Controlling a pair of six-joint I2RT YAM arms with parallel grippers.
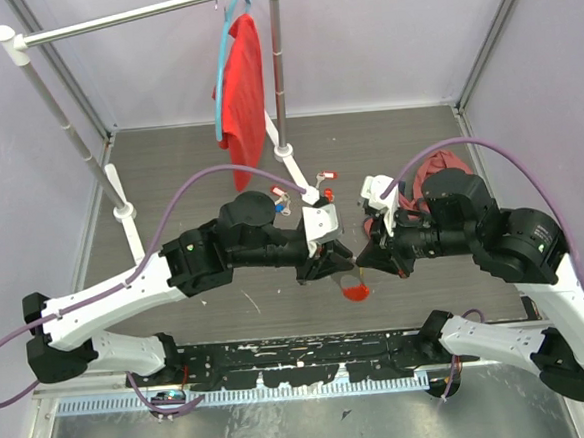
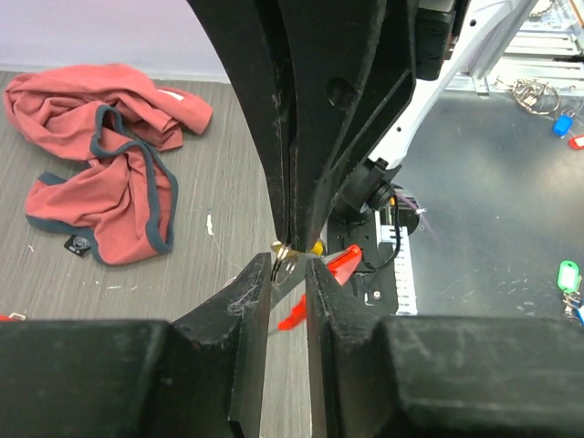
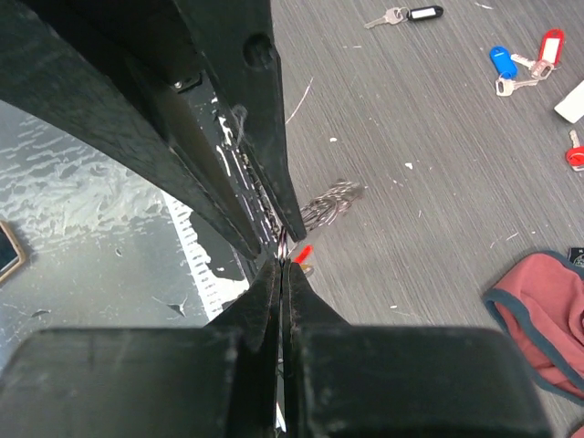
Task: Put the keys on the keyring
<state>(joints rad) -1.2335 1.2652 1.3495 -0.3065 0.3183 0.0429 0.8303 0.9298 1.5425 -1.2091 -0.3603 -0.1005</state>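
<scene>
The keyring hangs between my two grippers above the table's middle. Its bright red plastic piece (image 1: 355,293) dangles below them and also shows in the left wrist view (image 2: 294,315) and the right wrist view (image 3: 302,254). My right gripper (image 1: 367,259) (image 3: 286,266) is shut on the thin silvery chain. My left gripper (image 1: 328,269) (image 2: 290,269) faces it tip to tip. Its jaws stand a narrow gap apart, with a silvery part of the keyring between the tips. Loose keys lie farther back: a black-tagged one (image 3: 406,15), a blue and red pair (image 3: 520,64) and red-tagged ones (image 1: 324,177).
A crumpled red cloth (image 1: 424,175) (image 2: 100,155) lies behind the right arm. A white garment rack (image 1: 282,99) with a red garment (image 1: 242,82) on a hanger stands at the back. More tagged keys (image 2: 568,274) lie on the near metal shelf.
</scene>
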